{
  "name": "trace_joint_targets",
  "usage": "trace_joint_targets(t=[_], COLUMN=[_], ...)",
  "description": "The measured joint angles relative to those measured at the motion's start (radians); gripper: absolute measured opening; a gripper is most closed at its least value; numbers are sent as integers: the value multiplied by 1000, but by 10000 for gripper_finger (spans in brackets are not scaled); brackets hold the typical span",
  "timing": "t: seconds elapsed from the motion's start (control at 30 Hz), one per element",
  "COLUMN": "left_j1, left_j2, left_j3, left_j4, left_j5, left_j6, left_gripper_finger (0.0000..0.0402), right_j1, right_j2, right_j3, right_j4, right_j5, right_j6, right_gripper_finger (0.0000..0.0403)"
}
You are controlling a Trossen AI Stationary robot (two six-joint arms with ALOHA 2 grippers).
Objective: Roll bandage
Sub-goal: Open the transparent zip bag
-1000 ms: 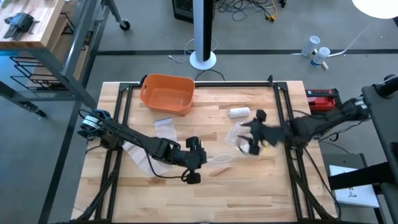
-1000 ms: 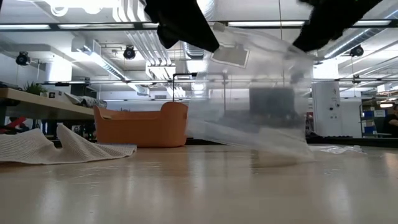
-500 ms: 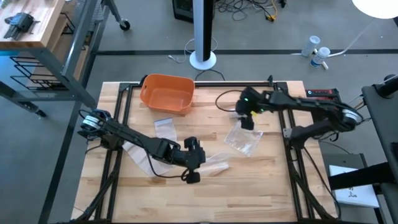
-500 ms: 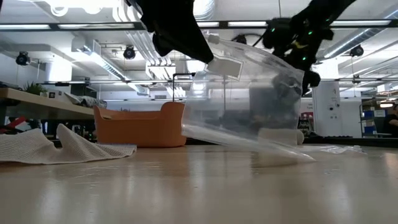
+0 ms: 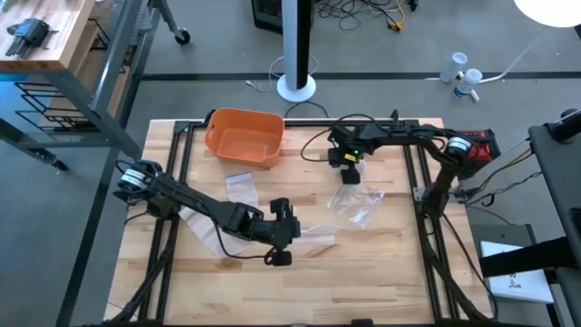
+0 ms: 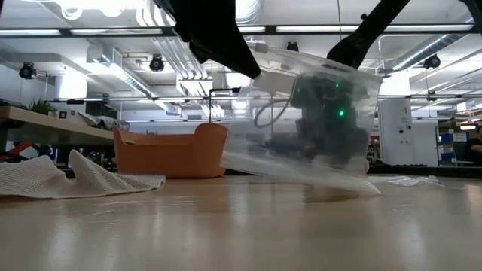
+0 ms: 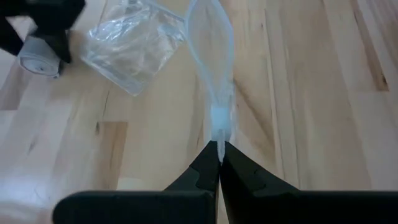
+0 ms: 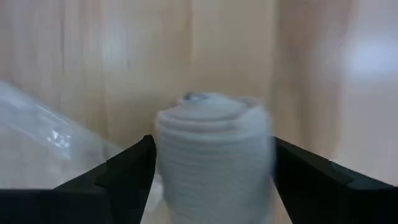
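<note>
Bandage roll (image 8: 212,155) lies on its side on the table, dead centre between the right gripper (image 8: 211,177) fingers, jaws closed against both sides of the roll, gripping it. Risk: gripping too hard could squeeze the layers loose. A crumpled clear bag (image 5: 356,205) lies just in front of that gripper and could snag. Left gripper (image 7: 219,163) is clamped on the edge of a clear plastic bag (image 7: 210,62), lifted ahead of it.
</note>
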Motion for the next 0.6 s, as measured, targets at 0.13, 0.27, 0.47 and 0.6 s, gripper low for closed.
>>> trace_joint_targets(t=[0.13,0.27,0.47,0.6], left_j1=[0,-1,-1,3], left_j2=[4,4,4,4], left_j3=[-3,-15,-97,-180], left_j4=[-5,1,134,295], left_j5=[0,-13,-54,-57], left_j6=[1,1,24,53], left_gripper_finger=[0,0,0,0], right_j1=[1,2,13,84], right_j2=[25,8,-93,-255], right_j3=[8,4,4,3], right_j4=[8,2,-32,-88], right_j5=[-13,-18,-17,-34], right_j6=[16,16,23,70], right_gripper_finger=[264,220,153,137])
